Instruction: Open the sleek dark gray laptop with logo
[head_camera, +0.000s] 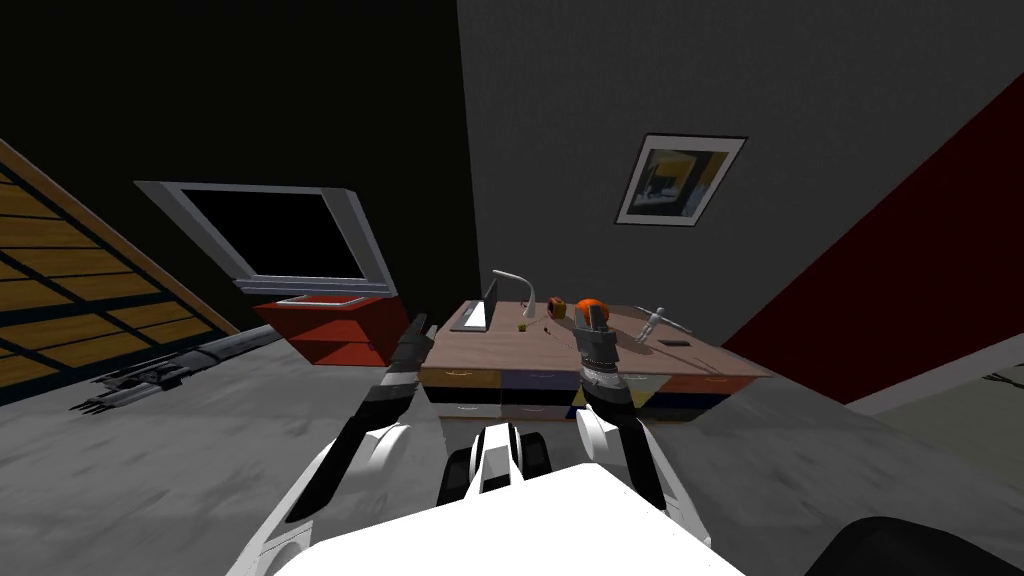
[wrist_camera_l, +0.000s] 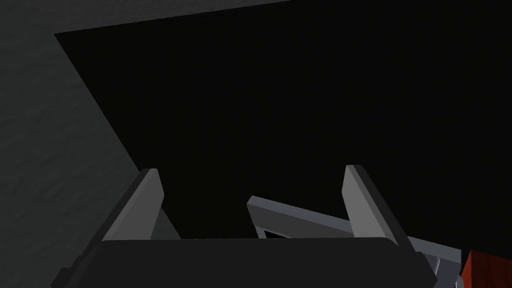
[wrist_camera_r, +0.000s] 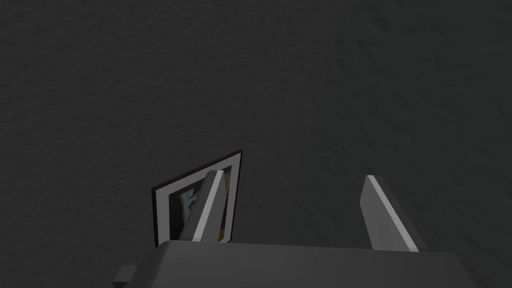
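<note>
Left gripper (head_camera: 420, 330) open, fingers apart, just off the left end of the brown drawer-fronted bench (head_camera: 530, 350); slim dark grey laptop (head_camera: 480, 312) sits at that end, ahead and slightly right of it; lid looks partly raised, hinge apparently running away from me; right gripper (head_camera: 592, 318) also open, farther off; left arm better placed.

Pretty dim room: dark grey far wall (head_camera: 600, 100) with a framed picture (head_camera: 680, 180), grey floor (head_camera: 200, 440), red cabinet (head_camera: 335, 328) left of the worktop (head_camera: 520, 350).
</note>
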